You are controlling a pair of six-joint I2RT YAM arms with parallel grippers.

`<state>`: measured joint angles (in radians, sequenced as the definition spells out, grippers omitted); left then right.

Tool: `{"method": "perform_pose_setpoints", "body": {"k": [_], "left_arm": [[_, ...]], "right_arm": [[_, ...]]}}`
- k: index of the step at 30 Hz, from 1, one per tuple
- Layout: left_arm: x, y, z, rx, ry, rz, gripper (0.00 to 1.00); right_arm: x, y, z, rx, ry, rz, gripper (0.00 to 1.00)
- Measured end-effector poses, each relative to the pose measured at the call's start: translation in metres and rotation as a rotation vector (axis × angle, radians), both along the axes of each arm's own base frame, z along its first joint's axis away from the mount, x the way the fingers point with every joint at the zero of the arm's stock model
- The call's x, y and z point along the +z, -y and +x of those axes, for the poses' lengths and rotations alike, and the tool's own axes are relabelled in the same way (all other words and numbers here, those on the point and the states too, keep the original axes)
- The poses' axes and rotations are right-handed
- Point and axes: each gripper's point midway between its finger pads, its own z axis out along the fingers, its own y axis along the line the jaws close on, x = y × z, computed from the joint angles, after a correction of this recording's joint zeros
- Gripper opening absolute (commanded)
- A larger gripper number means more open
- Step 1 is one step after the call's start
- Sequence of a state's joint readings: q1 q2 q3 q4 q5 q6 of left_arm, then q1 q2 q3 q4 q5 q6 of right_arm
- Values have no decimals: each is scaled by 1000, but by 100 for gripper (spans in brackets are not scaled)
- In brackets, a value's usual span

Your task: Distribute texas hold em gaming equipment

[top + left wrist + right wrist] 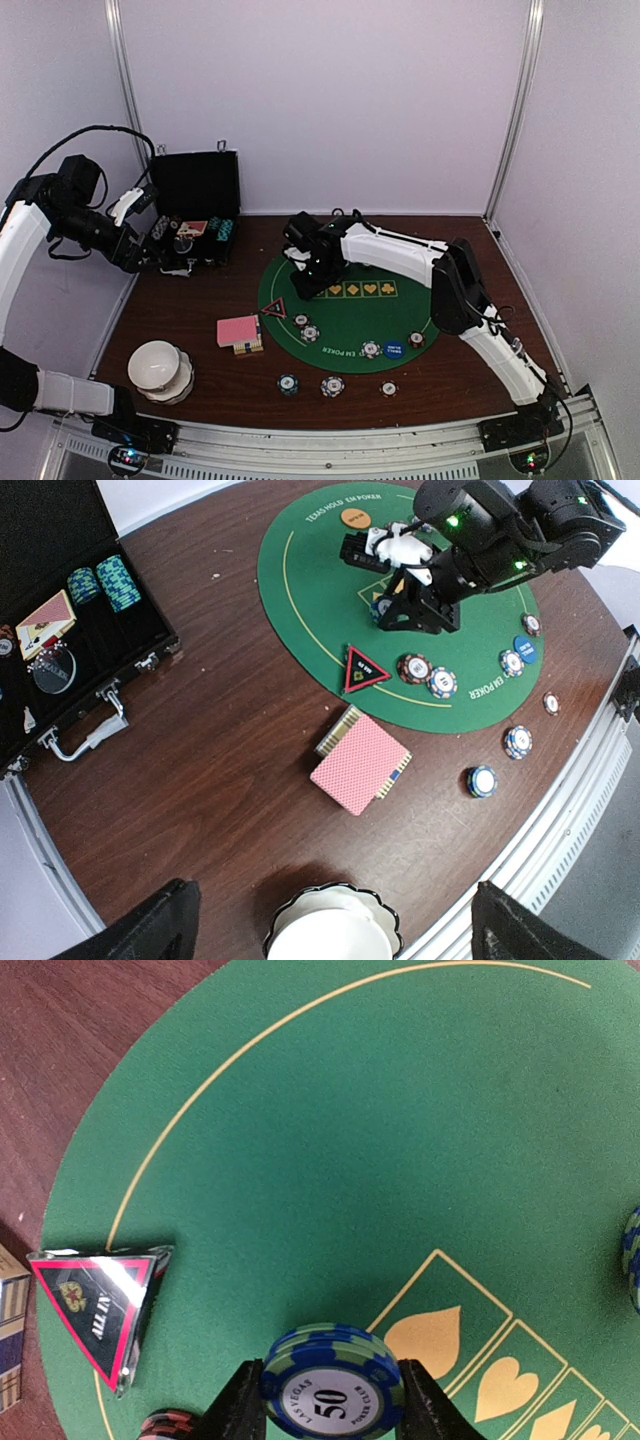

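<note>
— Which arm is working the blue chip [330,1360] right now?

— The right one. The right pincer [330,1400] is gripping it at about half width, one finger pressing at the chip's 9 o'clock edge and the other at its 3 o'clock edge. The thing is sitting right between the fingers, so there is no reaching left to do.

— And where is that over the green mat [350,1140]?

— Reading the mat from above with the arm bases at 6, the pincer is hanging over the 10 to 11 o'clock part, inside the gold arc. I cannot tell whether the chip is touching the felt.

— How is the chip lying?

— Flat, its "50" face looking up. It is round, so it has no long axis; only the stack axis counts, and that is standing upright. It could be more than one chip thick, and I am not able to count them.

— What is sitting around it?

— From the chip, the triangle marker [95,1305] is lying towards 9 o'clock, apart, and the gold suit boxes [435,1335] are running off just beside it towards 3 to 4 o'clock.

— And the left arm?

— The left pincer [175,262] is gaping wide with nothing in it, over by the black case [90,695], well apart from the mat. I am judging the placing to be the right arm's job.
</note>
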<state>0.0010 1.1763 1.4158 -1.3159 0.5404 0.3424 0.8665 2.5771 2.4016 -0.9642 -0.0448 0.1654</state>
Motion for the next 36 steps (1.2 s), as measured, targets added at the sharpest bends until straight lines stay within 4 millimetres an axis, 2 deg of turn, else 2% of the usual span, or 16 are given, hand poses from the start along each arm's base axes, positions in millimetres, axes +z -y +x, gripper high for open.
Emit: {"method": "perform_pose_setpoints", "body": {"k": [3, 7, 16, 23, 27, 30, 33, 36], "left_arm": [[0, 0, 0, 0, 0, 0, 98], [0, 0, 0, 0, -1, 0, 98], [0, 0, 0, 0, -2, 0, 98], [0, 0, 0, 0, -2, 0, 98], [0, 0, 0, 0, -2, 1, 98], [-1, 0, 0, 1, -2, 1, 98], [0, 0, 0, 1, -1, 1, 98], [0, 0, 0, 1, -1, 2, 98]], "right_arm": [[-8, 1, 1, -4, -14, -2, 26], [-16, -1, -3, 3, -38, 1, 33], [-14, -8, -7, 20, -62, 32, 67], [-10, -12, -12, 44, -58, 37, 68], [13, -16, -15, 58, -28, 54, 69], [48, -20, -26, 90, 18, 78, 73], [84, -26, -54, 150, 55, 97, 78], [106, -35, -103, 249, 71, 108, 81]]}}
